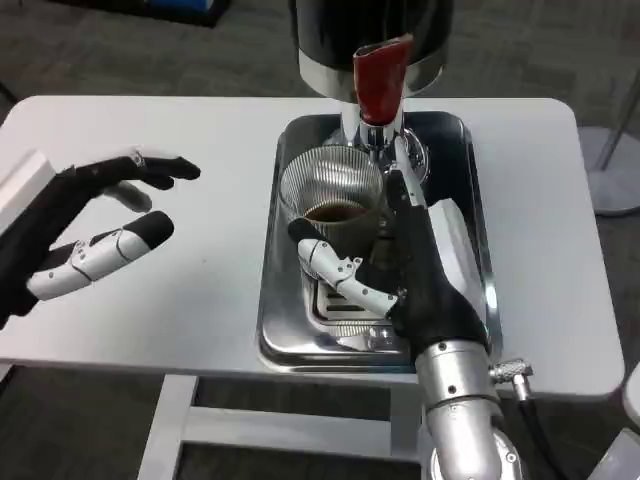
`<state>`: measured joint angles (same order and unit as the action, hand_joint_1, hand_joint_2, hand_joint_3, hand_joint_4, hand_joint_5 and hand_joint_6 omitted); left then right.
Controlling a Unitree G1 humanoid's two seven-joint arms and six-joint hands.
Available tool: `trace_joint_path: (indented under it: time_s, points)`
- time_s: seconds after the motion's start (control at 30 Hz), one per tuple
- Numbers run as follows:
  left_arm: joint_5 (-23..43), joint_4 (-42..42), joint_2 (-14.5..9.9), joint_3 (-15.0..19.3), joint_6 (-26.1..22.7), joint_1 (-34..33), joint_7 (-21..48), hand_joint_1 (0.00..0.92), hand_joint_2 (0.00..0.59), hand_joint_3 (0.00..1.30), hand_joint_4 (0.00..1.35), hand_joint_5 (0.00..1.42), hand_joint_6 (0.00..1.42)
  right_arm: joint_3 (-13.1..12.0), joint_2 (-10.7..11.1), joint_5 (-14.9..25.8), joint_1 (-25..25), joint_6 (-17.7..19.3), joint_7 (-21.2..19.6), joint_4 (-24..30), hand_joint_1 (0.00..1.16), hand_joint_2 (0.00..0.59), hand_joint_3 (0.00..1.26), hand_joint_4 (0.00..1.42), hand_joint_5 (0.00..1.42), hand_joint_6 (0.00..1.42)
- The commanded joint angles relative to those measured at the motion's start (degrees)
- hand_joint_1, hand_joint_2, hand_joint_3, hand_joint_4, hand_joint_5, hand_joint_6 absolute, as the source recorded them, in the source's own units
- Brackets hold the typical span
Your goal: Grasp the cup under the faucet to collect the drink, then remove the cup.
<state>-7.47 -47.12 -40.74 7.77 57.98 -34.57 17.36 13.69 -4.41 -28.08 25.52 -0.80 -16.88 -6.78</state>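
While filling under the faucet [380, 85], looking about halfway: right hand [400, 260] fingers [335, 265] wrapping the cup [332, 200], drink showing inside, removal pending; left hand [95, 235] idling, fingers released.

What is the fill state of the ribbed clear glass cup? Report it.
Partly filled: dark brown liquid sits at the bottom of the upright ribbed clear glass cup, which the right hand grips above the shiny metal tray.

Silver forearm [458, 400], black-and-white hands.
Right hand [420, 270] black-backed with white finger segments; a black cable [535, 420] at the wrist.
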Motion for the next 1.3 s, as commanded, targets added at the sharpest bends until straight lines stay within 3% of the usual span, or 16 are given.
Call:
trace_joint_path:
  time_s: [0.03, 0.4, 0.77, 1.3]
  points:
    - [0.4, -0.9, -1.5, -0.3, 0.6, 0.6, 0.4, 0.0, 0.135, 0.41, 0.3, 0.34, 0.49, 1.2, -1.4, -0.7, 0.7, -1.5, -0.8, -2.0, 0.65, 0.24, 0.0, 0.0, 0.03, 0.2]
    - [0.3, -1.4, -1.5, -1.0, 0.6, 0.2, 0.7, 0.0, 0.136, 0.41, 0.3, 0.33, 0.46, 1.2, -2.5, -1.2, 1.9, -2.6, -2.6, -4.4, 0.65, 0.244, 0.0, 0.08, 0.15, 0.29]
    - [0.7, -1.5, -2.6, -1.1, 1.2, 1.9, 0.6, 0.0, 0.135, 0.41, 0.3, 0.33, 0.46, 2.5, -3.3, -2.0, 2.4, -1.3, -7.0, -6.4, 0.67, 0.253, 0.25, 0.31, 0.35, 0.46]
    - [1.2, -0.5, -3.4, -1.1, 1.5, 3.9, 0.7, 0.0, 0.129, 0.42, 0.32, 0.32, 0.47, 3.8, -2.7, -3.3, 0.3, 3.8, -15.3, -5.9, 0.68, 0.264, 0.41, 0.47, 0.54, 0.72]
